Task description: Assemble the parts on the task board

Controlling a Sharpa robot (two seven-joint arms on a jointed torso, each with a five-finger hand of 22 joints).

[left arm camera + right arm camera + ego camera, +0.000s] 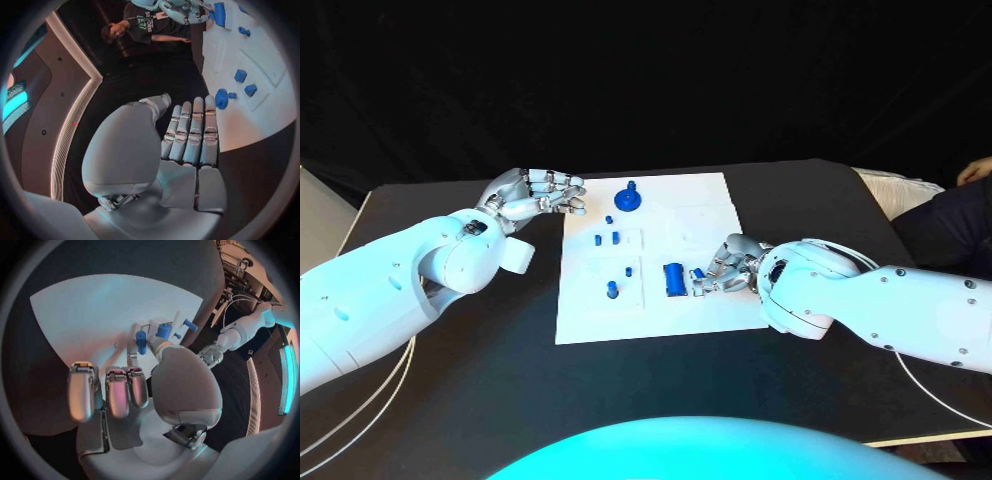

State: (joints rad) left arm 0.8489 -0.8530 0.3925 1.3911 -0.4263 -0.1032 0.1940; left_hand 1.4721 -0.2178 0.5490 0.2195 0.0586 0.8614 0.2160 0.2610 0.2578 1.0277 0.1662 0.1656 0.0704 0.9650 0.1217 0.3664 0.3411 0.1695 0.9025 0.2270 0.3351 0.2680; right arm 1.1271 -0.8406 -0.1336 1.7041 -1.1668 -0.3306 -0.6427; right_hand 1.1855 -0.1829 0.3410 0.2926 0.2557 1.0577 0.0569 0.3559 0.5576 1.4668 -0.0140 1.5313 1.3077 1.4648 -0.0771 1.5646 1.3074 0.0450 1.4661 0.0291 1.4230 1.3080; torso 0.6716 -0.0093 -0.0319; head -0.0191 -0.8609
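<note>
The flat white task board [646, 300] is seen at the centre of the head view, on the matt black bench [473, 370]. The right hand [721, 268] is held above its right part, a small blue cylinder [675, 278] apparently pinched (partly hidden by fingers). At the board's upper left the left hand [538, 195] is held off the board, fingers nearly straight, nothing held. A round blue knobbed part [629, 199] stands near the top edge.

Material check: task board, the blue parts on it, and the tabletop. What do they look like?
Task board: white, matte, flat sheet with shallow recessed panels; probably plastic, could be coated board.
Blue parts: uniform saturated blue with a slight sheen, looks like moulded or printed plastic.
Table: black, dull, no reflections; likely a matte laminate or a mat, hard to tell which.
</note>
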